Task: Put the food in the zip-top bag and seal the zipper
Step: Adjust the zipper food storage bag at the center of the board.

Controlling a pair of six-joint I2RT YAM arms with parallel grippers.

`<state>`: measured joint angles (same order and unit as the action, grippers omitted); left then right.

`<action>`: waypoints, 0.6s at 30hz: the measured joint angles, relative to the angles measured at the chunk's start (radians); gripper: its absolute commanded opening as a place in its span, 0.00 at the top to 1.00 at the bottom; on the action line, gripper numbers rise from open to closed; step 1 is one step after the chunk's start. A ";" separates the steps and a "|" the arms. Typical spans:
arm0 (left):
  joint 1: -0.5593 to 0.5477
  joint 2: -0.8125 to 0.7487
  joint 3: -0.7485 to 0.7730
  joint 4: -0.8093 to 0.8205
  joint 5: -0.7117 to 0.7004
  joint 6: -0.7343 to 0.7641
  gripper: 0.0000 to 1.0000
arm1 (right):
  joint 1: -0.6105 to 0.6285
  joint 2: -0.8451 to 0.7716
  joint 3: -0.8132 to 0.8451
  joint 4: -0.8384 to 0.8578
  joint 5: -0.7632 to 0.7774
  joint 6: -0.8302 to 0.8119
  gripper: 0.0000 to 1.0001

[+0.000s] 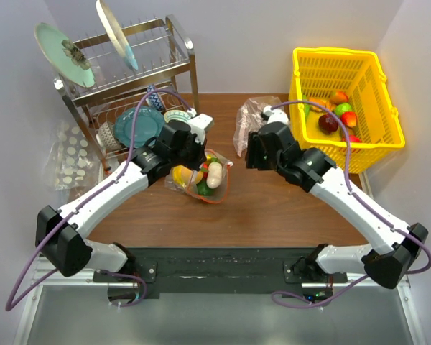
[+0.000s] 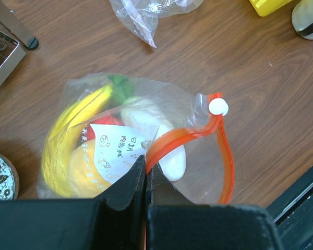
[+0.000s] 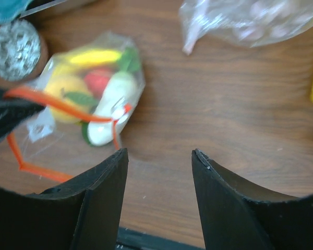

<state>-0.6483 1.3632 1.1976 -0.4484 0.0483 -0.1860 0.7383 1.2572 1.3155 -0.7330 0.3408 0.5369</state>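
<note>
Top view: the bag lies on the table in front of the rack, with the food bunched inside. The left gripper sits at the bag's far edge; its jaws are hidden under the wrist here. The right gripper hangs to the right of the bag, apart from it, just in front of a pink bag. A yellow basket at the far right holds more fruit.

Left wrist: the left gripper is pressed together, pinching the zipper where it meets the bag. From the pinch the strip runs up to a white slider, then back down the right side, so the two halves stand apart and the mouth gapes. Inside lie a banana, a white piece, something red and something green, behind a paper label.

Right wrist: the right gripper is partly open over bare table and holds nothing. The bag is up and to the left, blurred, and its zipper leads to a dark finger at the left edge. The pink bag lies at the top right.
</note>
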 measured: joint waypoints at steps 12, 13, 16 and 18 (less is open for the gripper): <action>0.000 0.000 -0.005 0.019 0.000 0.000 1.00 | -0.517 -0.013 0.194 -0.065 0.033 -0.116 0.48; 0.000 0.000 -0.007 0.022 0.000 0.000 1.00 | -0.537 -0.013 0.208 -0.061 0.038 -0.121 0.48; 0.000 0.000 -0.013 0.023 0.001 -0.001 1.00 | -0.617 0.000 0.229 -0.040 0.053 -0.131 0.48; 0.000 0.000 -0.016 0.024 0.003 -0.001 1.00 | -0.676 0.027 0.234 -0.025 0.059 -0.131 0.48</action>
<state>-0.6483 1.3632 1.1816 -0.4244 0.0509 -0.1867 0.0628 1.2846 1.5494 -0.7582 0.4000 0.4061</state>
